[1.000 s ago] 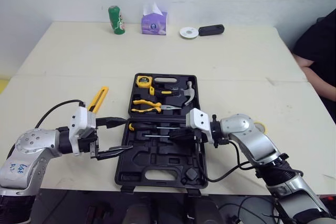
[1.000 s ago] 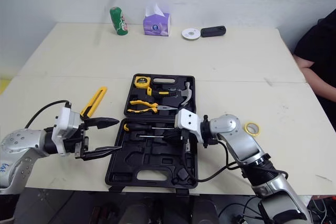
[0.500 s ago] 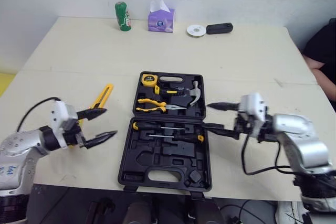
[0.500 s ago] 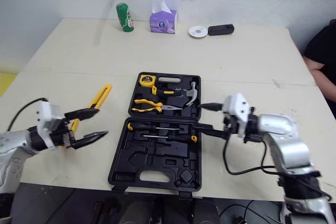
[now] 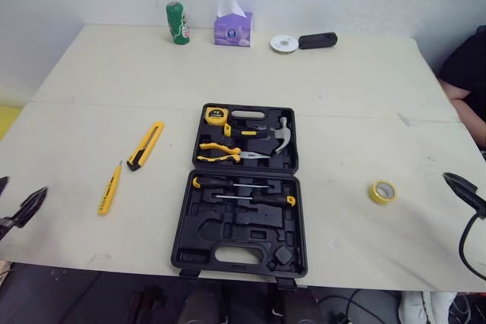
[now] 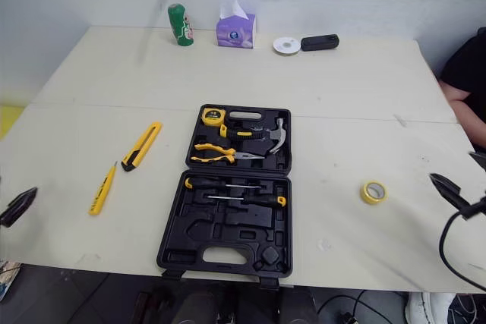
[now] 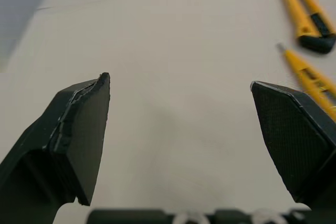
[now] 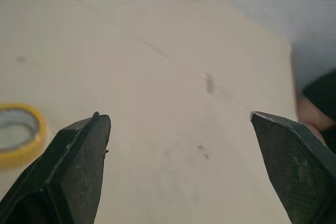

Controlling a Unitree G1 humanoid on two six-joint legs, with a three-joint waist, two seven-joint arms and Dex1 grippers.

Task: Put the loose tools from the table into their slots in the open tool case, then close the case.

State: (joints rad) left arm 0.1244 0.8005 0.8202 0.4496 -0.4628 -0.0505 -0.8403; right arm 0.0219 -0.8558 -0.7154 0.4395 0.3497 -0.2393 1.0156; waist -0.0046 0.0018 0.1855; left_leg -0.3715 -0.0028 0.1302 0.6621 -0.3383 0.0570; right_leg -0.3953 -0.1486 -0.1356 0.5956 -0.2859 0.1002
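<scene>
Tool case [image 5: 240,229] lies open mid-table [image 5: 106,73], lid half on the far side. In lid: tape measure [image 5: 216,116], hammer [image 5: 279,134], pliers [image 5: 224,156]. Near half: two screwdrivers [image 5: 250,198]. Loose items: yellow utility knife [image 5: 145,145] left of case; slim yellow screwdriver [image 5: 109,188] near-left of knife, not touching it; yellow tape roll [image 5: 382,191] right of case. Left pincer [image 7: 179,81] released, fingers wide, empty, over bare table at left near edge. Right pincer [image 8: 178,115] released too, empty, at right edge, tape roll to its left.

The tool case [image 5: 250,227] is black, the utility knife [image 5: 145,145] and tape roll [image 5: 383,192] yellow, the can [image 5: 176,23] green.
</scene>
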